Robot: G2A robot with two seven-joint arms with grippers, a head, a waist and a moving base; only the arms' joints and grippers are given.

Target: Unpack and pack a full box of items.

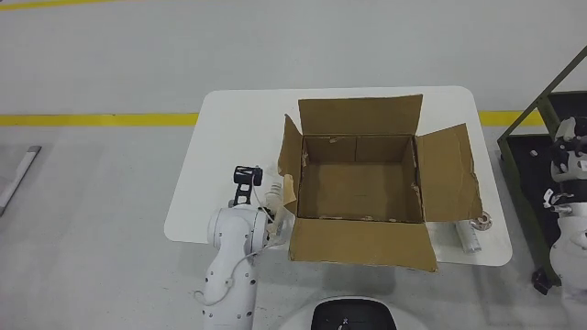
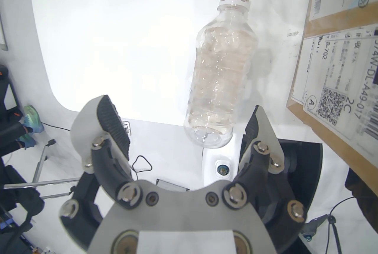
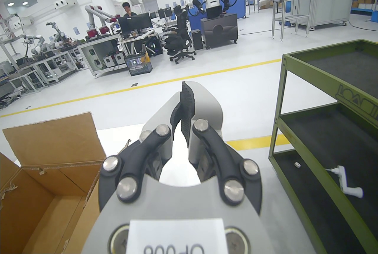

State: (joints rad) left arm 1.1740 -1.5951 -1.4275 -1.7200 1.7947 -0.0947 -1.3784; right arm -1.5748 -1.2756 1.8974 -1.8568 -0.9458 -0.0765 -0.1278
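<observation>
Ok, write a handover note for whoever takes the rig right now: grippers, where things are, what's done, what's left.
Grippers: left gripper open and empty, fingers either side of the bottle base, not closed on it. The right gripper is shut and empty, off by the green cart.
Things: the bottle lies on the table beside the left flap of the box, base at the table edge. The box is open with nothing inside. A second item, perhaps another bottle, lies by the right flap.
Done: unpacking, it seems.
Left: grasp the bottle and repack.
</observation>
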